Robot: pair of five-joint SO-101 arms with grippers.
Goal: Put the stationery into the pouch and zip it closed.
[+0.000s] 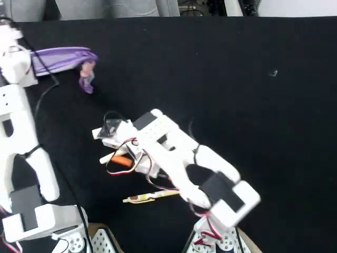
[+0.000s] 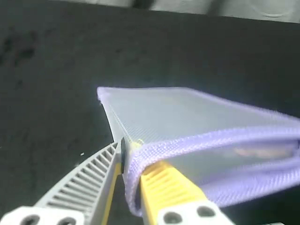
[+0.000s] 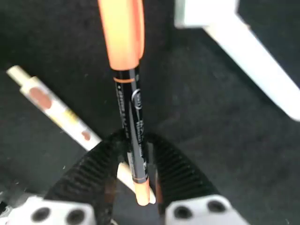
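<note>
1. Table: black surface. Its far edge runs along the top of the high view, and a wide black stretch lies to the right of the right arm.
2. Left arm: stands at the table's left edge. The left gripper pinches one end of the pouch between its grey and yellow fingers.
3. Right arm: reaches out from the near edge toward mid-table. The right gripper has its black fingers pressed on the orange marker's dark barrel.
4. Pouch: purple-edged pale mesh, held near the far left corner, with a purple tab hanging from its free end. Its two zip bands stand slightly apart. The contents cannot be made out.
5. Orange marker: held in the right gripper, well apart from the pouch.
6. Cream pen: lies flat on the table, near the marker and closer to the near edge.
</note>
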